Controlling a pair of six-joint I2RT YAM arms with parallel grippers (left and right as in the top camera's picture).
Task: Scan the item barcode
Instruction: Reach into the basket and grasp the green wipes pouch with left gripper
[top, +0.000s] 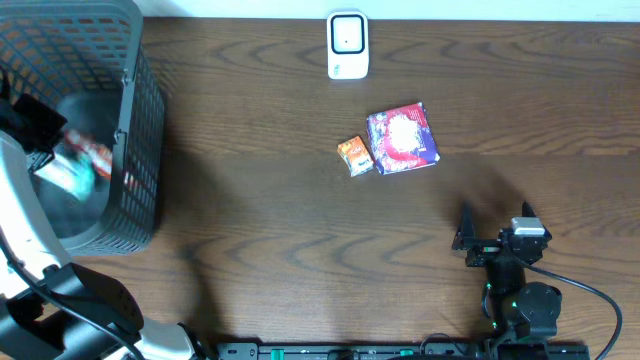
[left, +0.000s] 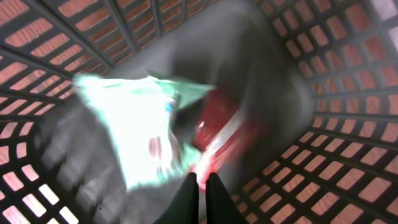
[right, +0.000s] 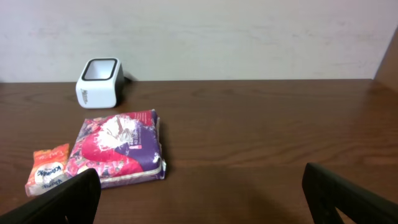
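Right gripper (top: 496, 212): nearest, fingers spread wide, empty, low over the table (top: 250, 210).
Left gripper (left: 201, 180): fingers pressed together, nothing visible between them, inside the basket (top: 140, 120) above blurred packets.
Orange packet (top: 355, 155): small, touching the purple one.
Purple packet (top: 402, 138): flat, mid-table; probably light, soft and slippery, so pinch a sealed edge.
Scanner (top: 348, 45): far edge, well apart.
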